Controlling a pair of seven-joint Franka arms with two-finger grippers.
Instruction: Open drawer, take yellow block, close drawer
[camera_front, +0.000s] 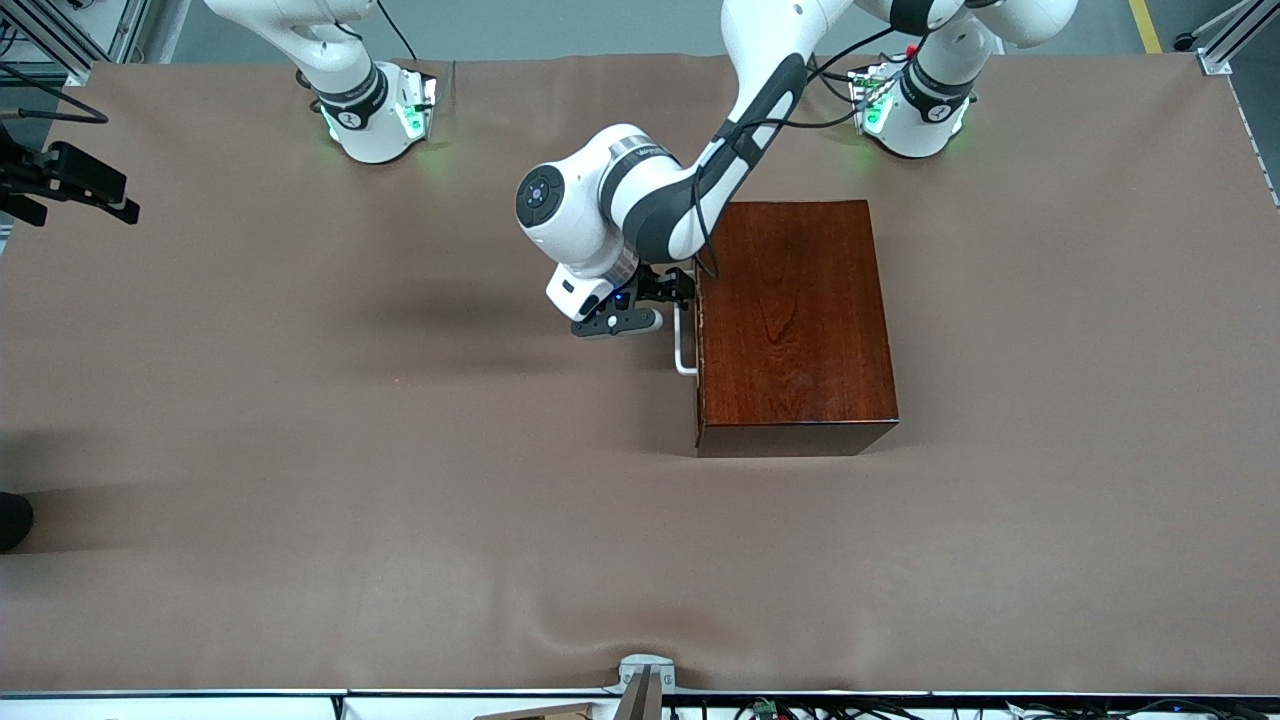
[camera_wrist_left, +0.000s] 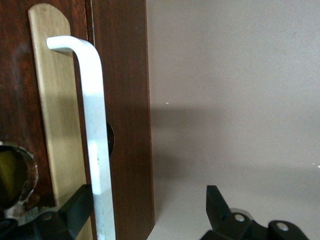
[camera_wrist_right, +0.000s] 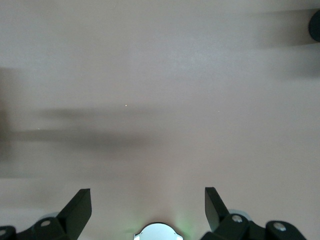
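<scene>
left arm (camera_front: 700, 180): glossy white shell links, dark grey joint bands, round dark end cap with small button marks; black cables run along the link. left gripper (camera_front: 668, 300): black body with a blue light, black wedge-shaped fingers (camera_wrist_left: 216, 205), silver screws. right arm (camera_front: 345, 70): white links, black collar with a small white mark. both bases lit green. right gripper (camera_wrist_right: 148, 210): black wedge-shaped fingers, silver screws.

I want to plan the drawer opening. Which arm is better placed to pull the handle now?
The left arm. Its gripper is open at the drawer's white handle, one finger already beside the bar. The right gripper is open and waits over bare table.
</scene>
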